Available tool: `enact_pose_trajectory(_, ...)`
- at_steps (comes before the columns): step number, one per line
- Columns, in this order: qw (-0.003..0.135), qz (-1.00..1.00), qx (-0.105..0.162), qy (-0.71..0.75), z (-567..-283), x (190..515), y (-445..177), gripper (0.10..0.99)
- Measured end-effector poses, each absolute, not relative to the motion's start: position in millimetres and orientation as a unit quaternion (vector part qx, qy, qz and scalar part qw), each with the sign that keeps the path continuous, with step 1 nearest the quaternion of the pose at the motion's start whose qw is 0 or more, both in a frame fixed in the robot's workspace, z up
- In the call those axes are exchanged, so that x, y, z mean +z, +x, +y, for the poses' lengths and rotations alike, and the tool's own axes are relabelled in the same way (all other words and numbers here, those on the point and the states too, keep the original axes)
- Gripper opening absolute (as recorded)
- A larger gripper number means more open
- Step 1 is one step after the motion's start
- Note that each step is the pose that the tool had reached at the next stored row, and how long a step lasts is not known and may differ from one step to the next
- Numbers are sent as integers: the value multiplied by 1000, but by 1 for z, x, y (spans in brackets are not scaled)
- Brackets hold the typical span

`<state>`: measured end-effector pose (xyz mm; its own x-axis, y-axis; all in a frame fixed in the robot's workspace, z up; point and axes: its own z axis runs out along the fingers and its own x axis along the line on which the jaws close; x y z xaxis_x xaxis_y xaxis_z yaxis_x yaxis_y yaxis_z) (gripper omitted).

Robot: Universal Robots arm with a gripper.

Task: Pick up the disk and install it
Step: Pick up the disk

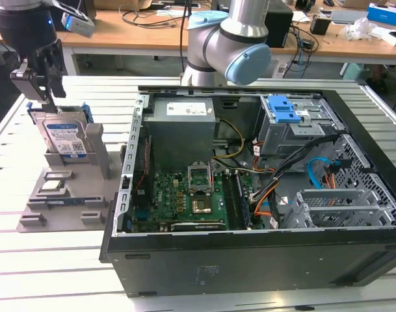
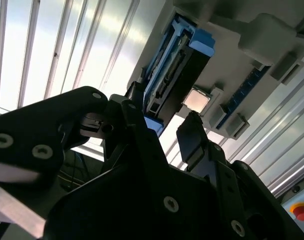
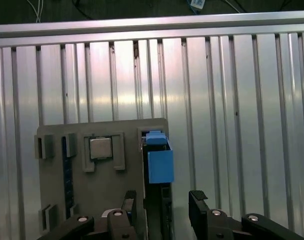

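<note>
One step in hand: pick-up, disk (image 1: 63, 138) not yet gripped | stands upright in grey holder (image 1: 99, 153) slot | gripper (image 3: 164, 196) spread wide just above holder, over disk | likely calls for centred descent, even squeeze on carrier edges

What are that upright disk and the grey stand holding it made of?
The disk looks like silver metal, judging by the dull sheen around its large blue and white label. Its blue frame looks like matte plastic, with a solid, even colour. The grey stand also seems to be matte plastic, possibly printed: flat grey, blocky shapes, no shine.
</note>
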<state>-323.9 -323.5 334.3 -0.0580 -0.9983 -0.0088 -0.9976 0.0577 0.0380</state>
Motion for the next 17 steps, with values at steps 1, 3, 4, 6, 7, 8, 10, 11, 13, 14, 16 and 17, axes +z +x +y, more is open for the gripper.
enact_pose_trajectory(1,10,-727,-17,687,-323,332,-326,541)
enact_pose_trajectory(3,10,-726,-17,687,-323,330,-328,541)
enact_pose_trajectory(4,10,-726,-17,688,-322,328,-328,541)
enact_pose_trajectory(6,10,-725,-17,689,-322,324,-329,541)
enact_pose_trajectory(7,10,-724,-17,689,-322,322,-330,541)
enact_pose_trajectory(8,10,-724,-17,690,-321,319,-330,541)
enact_pose_trajectory(10,10,-724,-17,690,-321,314,-330,541)
enact_pose_trajectory(11,10,-723,-17,690,-321,313,-330,541)
enact_pose_trajectory(13,10,-723,-17,690,-321,308,-330,541)
enact_pose_trajectory(14,10,-723,-17,691,-321,307,-330,541)
enact_pose_trajectory(16,10,-723,-17,691,-321,303,-330,541)
enact_pose_trajectory(17,10,-723,-17,691,-321,302,-331,541)
